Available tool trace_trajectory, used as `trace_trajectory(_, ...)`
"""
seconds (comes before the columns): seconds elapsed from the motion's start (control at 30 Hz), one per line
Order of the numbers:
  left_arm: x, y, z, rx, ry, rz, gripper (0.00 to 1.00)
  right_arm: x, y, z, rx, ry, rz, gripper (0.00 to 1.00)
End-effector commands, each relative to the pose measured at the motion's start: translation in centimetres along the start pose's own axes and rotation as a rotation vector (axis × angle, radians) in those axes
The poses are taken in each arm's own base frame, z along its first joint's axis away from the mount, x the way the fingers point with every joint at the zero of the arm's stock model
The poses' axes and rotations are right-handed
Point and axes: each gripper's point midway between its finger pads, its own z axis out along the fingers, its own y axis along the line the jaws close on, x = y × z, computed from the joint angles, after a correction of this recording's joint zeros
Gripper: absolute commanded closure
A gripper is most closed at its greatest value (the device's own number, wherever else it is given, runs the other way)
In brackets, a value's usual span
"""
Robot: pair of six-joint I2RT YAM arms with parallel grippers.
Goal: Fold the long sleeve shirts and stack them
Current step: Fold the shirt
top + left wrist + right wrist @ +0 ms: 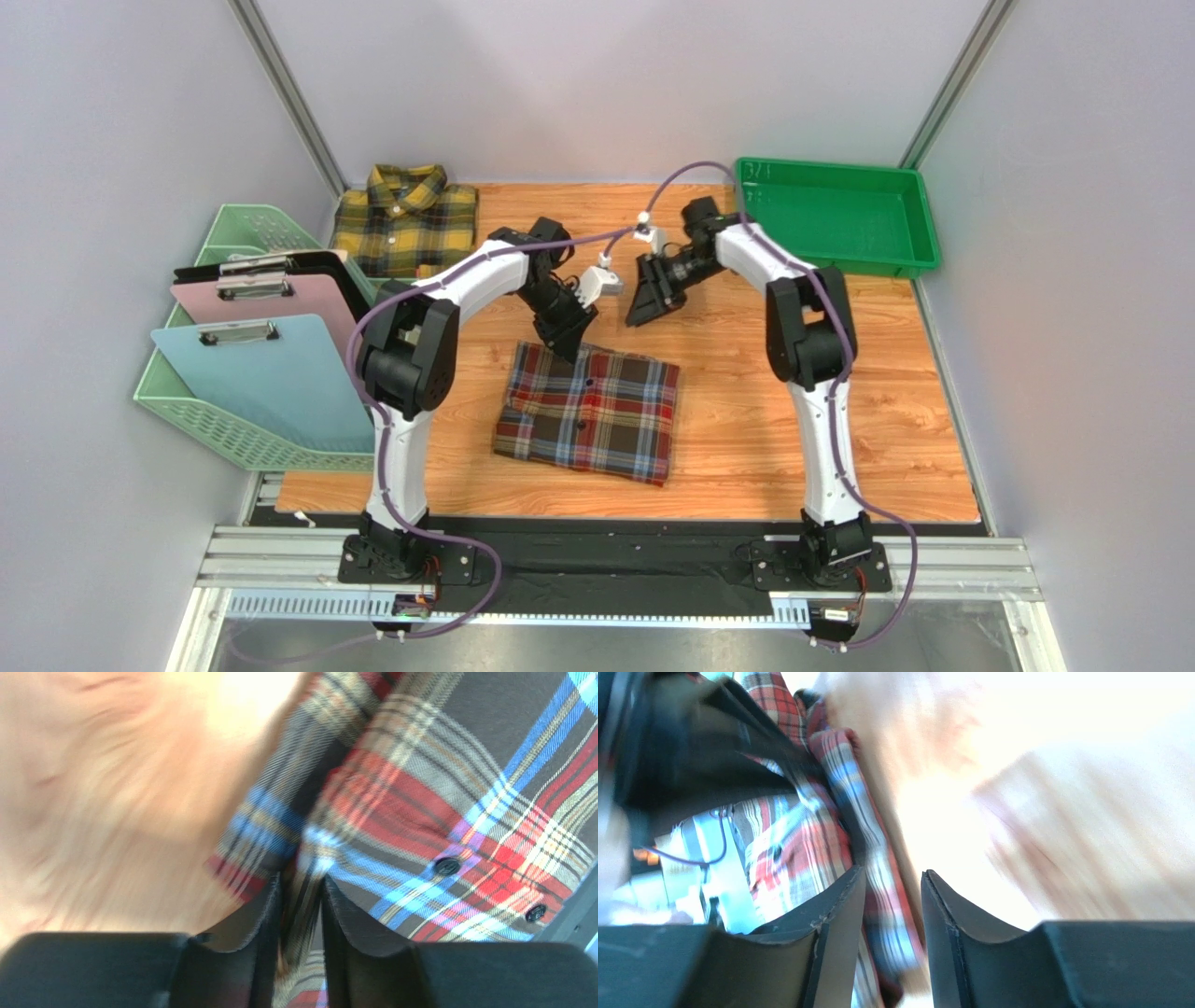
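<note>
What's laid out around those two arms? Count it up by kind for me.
Plaid shirts: 2, the red check shirt and the yellow check shirt
Clipboards: 3, the black clipboard, the pink clipboard and the blue clipboard
green tray: 1
mint basket: 1
Total: 7

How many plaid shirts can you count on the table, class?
2. The red, brown and blue shirt lies folded at the table's middle; the yellow and dark shirt lies folded at its far left corner. More could be hidden in the basket.
</note>
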Motion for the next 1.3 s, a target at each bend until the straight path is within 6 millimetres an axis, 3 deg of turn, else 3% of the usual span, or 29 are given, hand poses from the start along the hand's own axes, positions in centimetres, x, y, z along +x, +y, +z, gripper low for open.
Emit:
trace_trajectory(0.0,-3.3,1.7,-5.9,-0.078,-0.180,-0.078,0.61,-2.4,3.3,-7.7,0.053,-0.128,-0.018,0.58)
trace_trajectory(0.07,-3.5,-0.4,-8.4,-0.047,-0.226,-0.083,0.57,-0.6,6.7,-8.6,0.001,-0.131,-0.016,0.59)
trace_trajectory(0.1,-3.0,-1.3,-8.6,-0.031,-0.221,-0.096,0.57,0.4,7.7,-8.4,-0.025,-0.125,0.012,0.59)
trace_trajectory(0.13,-2.9,-2.6,-9.1,0.012,-0.235,-0.099,0.49,2.5,8.6,-7.7,-0.068,-0.104,0.060,0.59)
trace_trajectory(0.17,-2.8,-4.0,-10.1,0.020,-0.249,-0.114,0.49,3.1,10.7,-7.4,-0.086,-0.103,0.024,0.59)
trace_trajectory(0.2,-2.0,-5.2,-9.7,0.059,-0.244,-0.148,0.48,3.9,11.7,-6.9,-0.102,-0.093,0.042,0.59)
trace_trajectory(0.23,-1.8,-6.0,-10.0,0.072,-0.253,-0.156,0.48,6.3,12.4,-5.1,-0.134,-0.043,0.078,0.59)
trace_trajectory(0.3,-0.3,-6.7,-8.7,0.107,-0.221,-0.229,0.49,6.9,13.0,-4.1,-0.130,-0.049,0.051,0.59)
trace_trajectory(0.37,0.9,-6.5,-7.4,0.127,-0.183,-0.278,0.54,7.8,11.5,-2.4,-0.110,-0.039,0.071,0.59)
trace_trajectory(0.47,2.5,-4.8,-5.3,0.109,-0.112,-0.376,0.62,8.1,8.3,-1.4,-0.029,-0.026,0.139,0.60)
trace_trajectory(0.53,3.6,-2.6,-3.8,0.053,-0.053,-0.441,0.70,8.5,4.5,-1.3,0.051,-0.017,0.197,0.60)
trace_trajectory(0.63,3.9,0.3,-2.5,0.006,-0.007,-0.510,0.71,7.8,-0.6,-1.9,0.169,-0.009,0.226,0.60)
trace_trajectory(0.67,3.1,1.4,-2.7,-0.012,-0.021,-0.518,0.71,8.0,-1.6,-2.0,0.194,0.013,0.254,0.60)
trace_trajectory(0.7,3.2,2.2,-2.5,-0.027,-0.012,-0.524,0.71,6.3,-2.3,-2.5,0.215,-0.006,0.222,0.60)
trace_trajectory(0.73,3.8,2.8,-1.3,-0.014,0.022,-0.546,0.71,6.7,-3.8,-2.2,0.246,0.016,0.237,0.60)
trace_trajectory(0.9,0.8,4.5,-1.9,0.026,-0.060,-0.543,0.71,4.2,-5.4,-3.5,0.320,0.002,0.165,0.59)
trace_trajectory(0.97,-0.3,4.7,-3.5,0.010,-0.115,-0.502,0.67,2.2,-3.5,-5.2,0.292,-0.044,0.140,0.57)
trace_trajectory(1.0,-1.3,3.7,-4.3,0.060,-0.170,-0.480,0.61,1.7,-2.2,-5.9,0.269,-0.060,0.123,0.54)
trace_trajectory(1.03,-2.7,2.9,-6.5,0.060,-0.240,-0.443,0.58,1.8,-0.8,-6.3,0.215,-0.074,0.127,0.52)
trace_trajectory(1.07,-2.8,1.4,-6.9,0.106,-0.264,-0.433,0.55,0.9,2.0,-7.9,0.196,-0.119,0.071,0.50)
trace_trajectory(1.13,-4.8,-3.0,-9.5,0.217,-0.366,-0.367,0.50,1.0,5.9,-8.7,0.086,-0.155,0.037,0.41)
trace_trajectory(1.17,-3.8,-5.1,-8.9,0.279,-0.351,-0.407,0.48,2.3,8.1,-9.1,0.041,-0.162,0.046,0.34)
trace_trajectory(1.23,-4.4,-9.6,-9.6,0.387,-0.383,-0.378,0.40,3.2,11.3,-8.8,-0.060,-0.173,0.072,0.29)
trace_trajectory(1.27,-2.9,-11.2,-8.4,0.439,-0.352,-0.423,0.39,5.4,11.6,-7.8,-0.088,-0.140,0.124,0.26)
